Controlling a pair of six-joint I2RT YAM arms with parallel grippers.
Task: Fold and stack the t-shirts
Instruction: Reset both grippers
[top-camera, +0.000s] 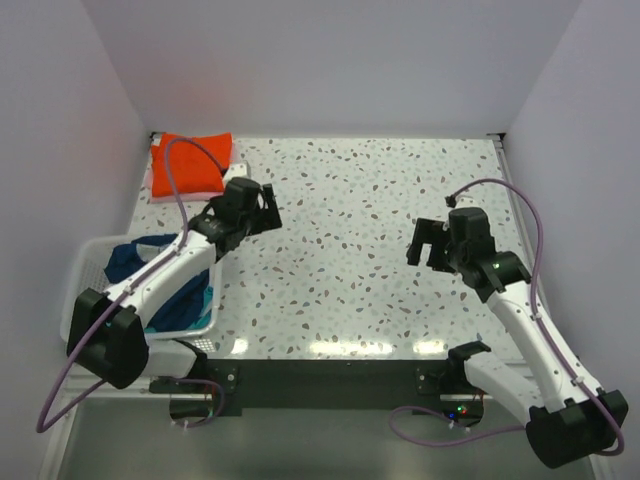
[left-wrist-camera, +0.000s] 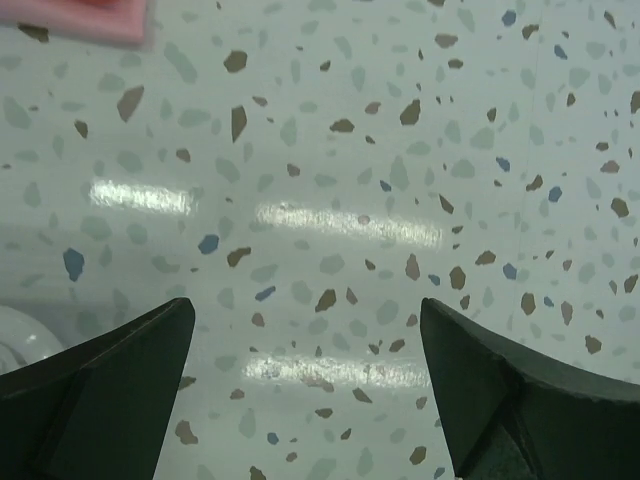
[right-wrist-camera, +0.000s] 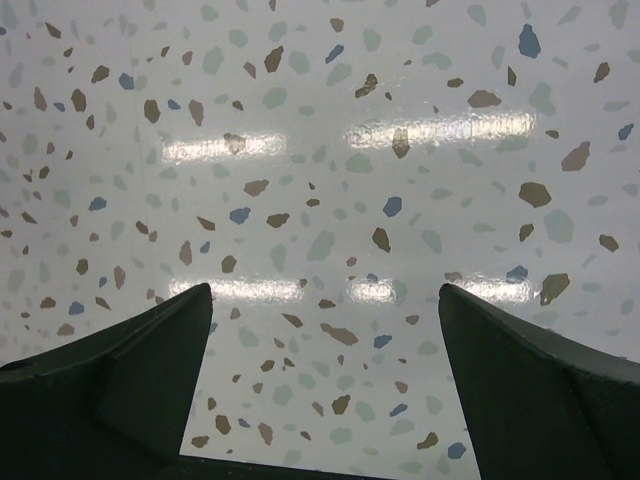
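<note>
Snagging is the main risk: the blue shirt (top-camera: 135, 252) and teal shirt (top-camera: 205, 300) lie bunched in the basket (top-camera: 85, 275) and may drag it when lifted. The orange shirt (top-camera: 190, 163) sits folded at the table's (top-camera: 350, 200) far-left corner. The left end effector (top-camera: 265, 208) and right end effector (top-camera: 425, 245) hover spread, empty.

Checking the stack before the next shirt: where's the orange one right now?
In the top view, the orange shirt lies folded in the far left corner of the table, beyond the left gripper and the white basket.
</note>
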